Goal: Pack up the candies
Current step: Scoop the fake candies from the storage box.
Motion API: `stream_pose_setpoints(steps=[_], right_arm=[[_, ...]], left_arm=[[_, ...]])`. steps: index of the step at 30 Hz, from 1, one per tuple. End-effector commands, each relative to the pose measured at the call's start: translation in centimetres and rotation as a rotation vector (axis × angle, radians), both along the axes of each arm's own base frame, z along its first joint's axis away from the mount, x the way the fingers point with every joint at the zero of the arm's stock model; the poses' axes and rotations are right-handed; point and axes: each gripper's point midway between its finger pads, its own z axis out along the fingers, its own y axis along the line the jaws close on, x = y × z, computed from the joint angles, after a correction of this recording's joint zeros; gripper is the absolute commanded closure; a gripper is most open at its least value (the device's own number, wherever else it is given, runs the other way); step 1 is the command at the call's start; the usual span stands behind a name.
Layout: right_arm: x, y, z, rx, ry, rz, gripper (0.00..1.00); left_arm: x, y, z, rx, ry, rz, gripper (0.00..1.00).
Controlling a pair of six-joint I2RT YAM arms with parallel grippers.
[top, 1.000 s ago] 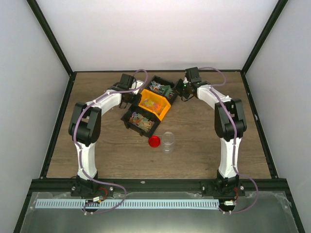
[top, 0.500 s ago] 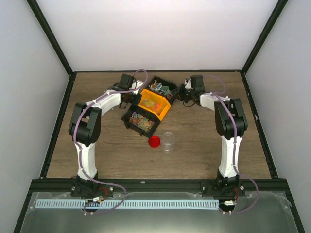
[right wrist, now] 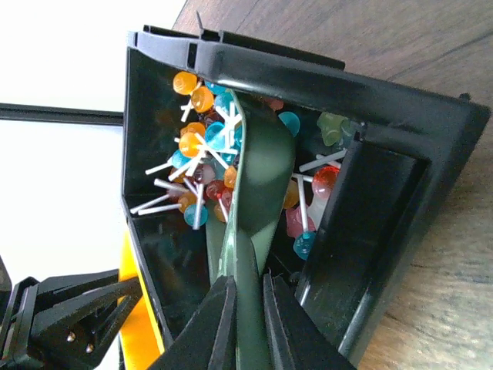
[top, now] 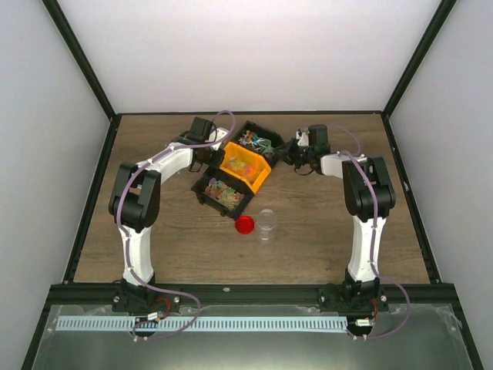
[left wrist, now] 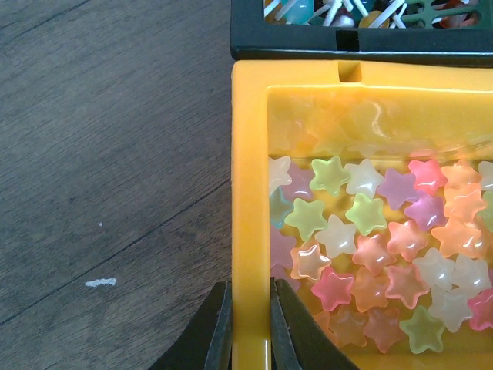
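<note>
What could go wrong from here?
The right tool pinches the green scoop, set among stick candies in the black bin; lifting might flick some over the wall. The left tool clamps the yellow bin by its wall, so any pull could tip out the star candies. The jar stands apart, so scooped candies could drop.

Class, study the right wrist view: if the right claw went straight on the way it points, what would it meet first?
The right claw grips a scoop that leads into the black bin. It would likely push into the lollipops first, then the bin's far wall; depth is unclear.
</note>
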Motion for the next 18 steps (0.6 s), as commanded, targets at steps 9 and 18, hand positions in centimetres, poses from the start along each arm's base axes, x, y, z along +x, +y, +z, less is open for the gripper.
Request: stream_pose_setpoints(steps=[9, 18], right_arm=[[-4.5, 0.5, 0.6, 0.059, 0.060, 0.080, 0.99], [-4.8, -0.1, 2.0, 0.078, 0.021, 0.081, 0.99]], left_arm=[[-1.3, -0.6, -3.3, 0.035, 0.066, -0.021, 0.96], [-1.1, -0.6, -3.6, 0.038, 0.074, -0.009, 0.96]])
